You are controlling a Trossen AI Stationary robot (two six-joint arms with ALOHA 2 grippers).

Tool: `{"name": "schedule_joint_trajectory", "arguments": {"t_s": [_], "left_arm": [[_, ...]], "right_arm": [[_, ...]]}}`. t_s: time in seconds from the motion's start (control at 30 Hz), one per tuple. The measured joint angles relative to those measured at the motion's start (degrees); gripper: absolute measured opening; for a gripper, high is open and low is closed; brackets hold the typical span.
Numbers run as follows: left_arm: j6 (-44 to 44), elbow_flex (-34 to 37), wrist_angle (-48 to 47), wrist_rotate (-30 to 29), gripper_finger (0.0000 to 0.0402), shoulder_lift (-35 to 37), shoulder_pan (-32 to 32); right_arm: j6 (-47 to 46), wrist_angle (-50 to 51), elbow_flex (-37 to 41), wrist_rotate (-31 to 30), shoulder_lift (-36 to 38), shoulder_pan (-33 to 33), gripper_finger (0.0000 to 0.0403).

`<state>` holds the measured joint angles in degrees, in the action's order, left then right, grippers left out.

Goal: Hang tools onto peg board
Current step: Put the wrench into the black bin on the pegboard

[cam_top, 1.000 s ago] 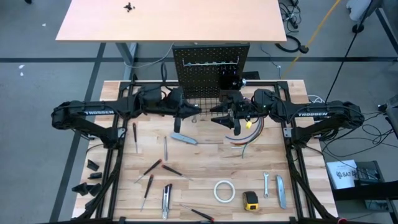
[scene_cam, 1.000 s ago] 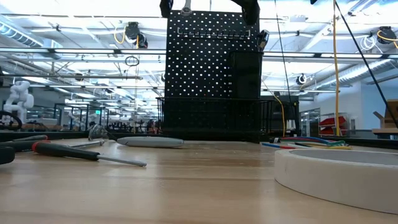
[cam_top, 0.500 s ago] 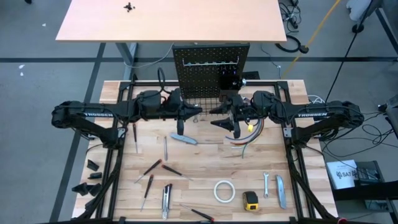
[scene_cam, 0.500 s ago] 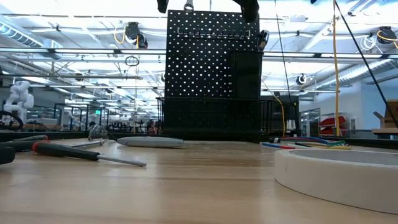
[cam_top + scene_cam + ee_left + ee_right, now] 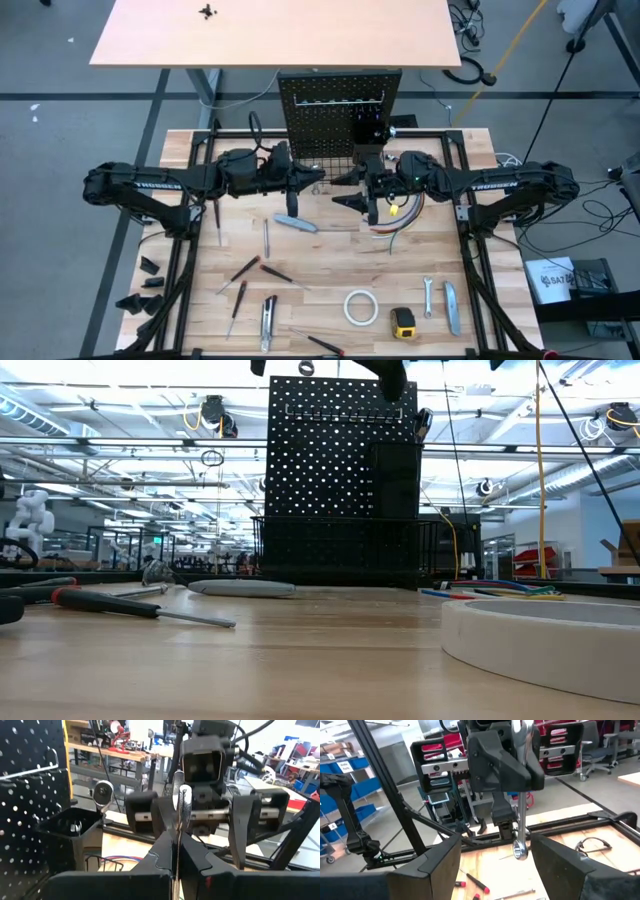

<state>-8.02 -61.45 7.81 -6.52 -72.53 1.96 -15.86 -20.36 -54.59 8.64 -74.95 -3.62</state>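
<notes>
The black peg board [image 5: 338, 110] stands upright at the table's far edge. Just in front of it my left gripper [image 5: 310, 183] is shut on a silver wrench [image 5: 520, 810], high above the table. My right gripper [image 5: 345, 190] faces it from the table's right, open [image 5: 494, 845], a short way from the wrench and touching nothing. More tools lie flat on the wood: a grey utility knife [image 5: 297, 222], screwdrivers [image 5: 245, 270], a white tape roll [image 5: 360, 307], a yellow tape measure [image 5: 403, 321]. My left gripper pinches the wrench's shaft [image 5: 180, 815] between its two fingers. The fingers lie level, pointing toward the table's right, across the wrench. The wrench stands upright and clear of the table, its ring end [image 5: 520, 851] hanging below the fingers.
A small black bin [image 5: 70, 827] hangs on the peg board, with a round silver tool head [image 5: 103, 792] showing behind it. Coloured wires [image 5: 395, 215] lie under my right arm. Another wrench [image 5: 428, 297] and a knife [image 5: 452, 307] lie near the right front.
My left gripper has turned a little in place with the wrench, still pointing level at the other arm, and the wrench's lower end has risen a little. My right gripper has gone toward the table's left, closer to the wrench, staying open.
</notes>
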Motion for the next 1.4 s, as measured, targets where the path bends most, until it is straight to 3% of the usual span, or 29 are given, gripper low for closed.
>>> {"name": "schedule_joint_trajectory", "arguments": {"t_s": [0.2,0.37,0.63,0.8,1.4], "left_arm": [[0.95,0.0,0.88,-0.02,0.0008,-0.52,-0.01],[0.97,0.0,2.23,0.0,0.0009,-0.92,-0.01],[1.3,0.0,5.96,-0.02,0.0011,-0.99,-0.01],[1.3,0.0,7.57,0.29,0.0012,-1.06,-0.01],[1.3,-0.02,11.24,3.34,0.0013,-4.75,0.33]], "right_arm": [[0.04,-4.25,0.0,-0.04,-1.64,-0.03,0.0235],[0.46,-8.3,0.0,-4.44,-1.65,-0.13,0.0235],[1.88,-7.56,0.0,-4.41,-2.44,-0.13,0.0235],[1.99,-8.48,0.0,-8.15,-3.41,-0.13,0.0235],[1.21,-8.79,0.0,-6.17,-3.77,0.04,0.0235]]}}
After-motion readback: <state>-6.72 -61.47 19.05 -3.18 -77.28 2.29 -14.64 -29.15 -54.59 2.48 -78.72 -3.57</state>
